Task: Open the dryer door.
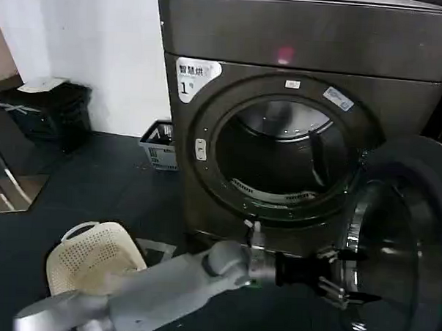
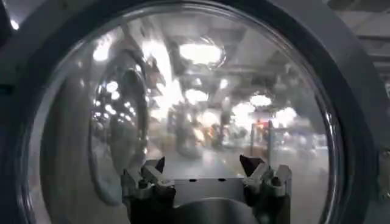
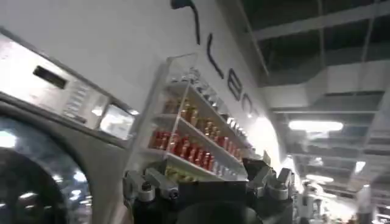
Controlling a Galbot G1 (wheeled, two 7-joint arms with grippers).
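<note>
Head view shows the dryer door swung out beside the dryer, left end effector spread wide against its glass; next, push it fully open.

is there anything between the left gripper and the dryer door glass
Nothing. In the left wrist view the open left gripper faces the dark tinted glass of the large round chrome-ringed dryer door across a bare gap; the head view places it by the swung-open door.
</note>
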